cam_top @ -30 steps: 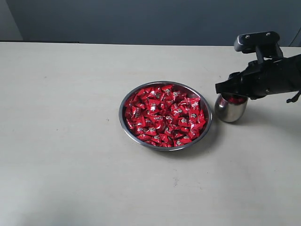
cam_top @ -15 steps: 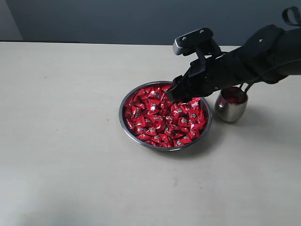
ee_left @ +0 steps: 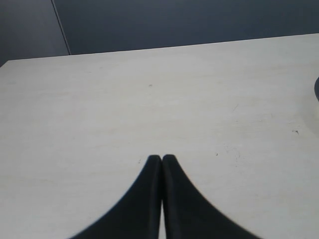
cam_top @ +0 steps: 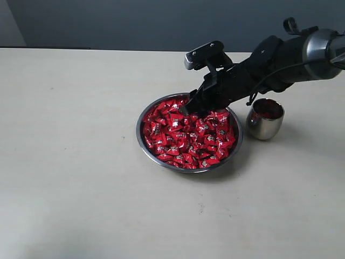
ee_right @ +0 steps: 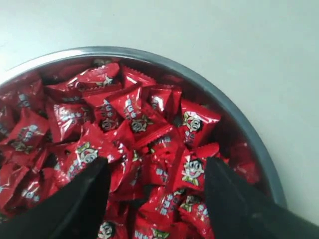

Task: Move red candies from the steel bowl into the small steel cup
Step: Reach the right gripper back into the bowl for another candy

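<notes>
The steel bowl (cam_top: pixel 144 143) sits mid-table, heaped with red candies (cam_top: pixel 188 140). The small steel cup (cam_top: pixel 264 123) stands just right of it with a few red candies inside. My right gripper (cam_top: pixel 190 107) reaches across from the right and dips into the far side of the bowl. In the right wrist view the right gripper (ee_right: pixel 156 167) is open, its fingers set down into the red candies (ee_right: pixel 139 122) inside the steel bowl's rim (ee_right: pixel 234 112). My left gripper (ee_left: pixel 161 158) is shut and empty over bare table, and does not show in the exterior view.
The pale table (cam_top: pixel 70 162) stretches around the bowl and cup, with a dark wall (cam_top: pixel 135 21) behind its far edge.
My right arm has swung left from above the cup to the bowl and lowered its open fingers into the candies at the far side.
</notes>
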### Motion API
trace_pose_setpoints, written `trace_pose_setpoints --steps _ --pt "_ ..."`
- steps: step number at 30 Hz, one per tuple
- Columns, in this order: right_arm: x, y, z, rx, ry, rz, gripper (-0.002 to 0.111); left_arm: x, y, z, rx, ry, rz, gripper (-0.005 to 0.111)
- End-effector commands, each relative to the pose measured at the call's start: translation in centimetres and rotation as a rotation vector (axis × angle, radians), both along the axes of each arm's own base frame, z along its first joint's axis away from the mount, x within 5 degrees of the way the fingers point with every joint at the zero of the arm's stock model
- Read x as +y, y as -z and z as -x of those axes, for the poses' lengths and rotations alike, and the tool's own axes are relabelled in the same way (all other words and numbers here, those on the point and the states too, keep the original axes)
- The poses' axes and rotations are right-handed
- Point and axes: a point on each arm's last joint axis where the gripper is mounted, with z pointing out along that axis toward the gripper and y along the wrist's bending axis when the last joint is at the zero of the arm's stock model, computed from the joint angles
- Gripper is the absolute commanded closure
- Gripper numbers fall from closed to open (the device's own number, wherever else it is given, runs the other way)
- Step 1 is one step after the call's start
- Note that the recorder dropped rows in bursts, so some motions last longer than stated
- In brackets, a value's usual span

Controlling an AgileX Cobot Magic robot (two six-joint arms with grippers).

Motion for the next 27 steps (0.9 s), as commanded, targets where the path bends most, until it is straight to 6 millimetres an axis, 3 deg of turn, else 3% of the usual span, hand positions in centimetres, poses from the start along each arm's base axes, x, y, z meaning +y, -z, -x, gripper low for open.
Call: trace_pose_setpoints --steps 1,10,14,16,19,27 --pt "0.1 0.6 -0.9 -0.041 0.012 0.021 0.053 0.0 -0.3 0.0 -0.018 0.005 -0.003 0.106" --pt "-1.0 3.0 -2.6 0.031 0.044 0.038 0.053 0.0 -0.3 0.0 -0.018 0.005 -0.003 0.106" --pt "-0.9 3.1 -2.5 0.035 0.042 0.037 0.053 0.0 -0.3 0.0 -0.018 0.005 -0.003 0.106" --pt "-0.9 3.1 -2.6 0.032 0.044 0.037 0.069 0.0 -0.3 0.0 -0.018 0.005 -0.003 0.106" --pt "-0.9 2.6 -2.6 0.022 0.042 0.033 0.107 0.0 -0.3 0.0 -0.018 0.005 -0.003 0.106" --pt "-1.2 -2.7 -0.5 0.022 -0.016 -0.028 0.108 0.0 -0.3 0.0 -0.018 0.005 -0.003 0.106"
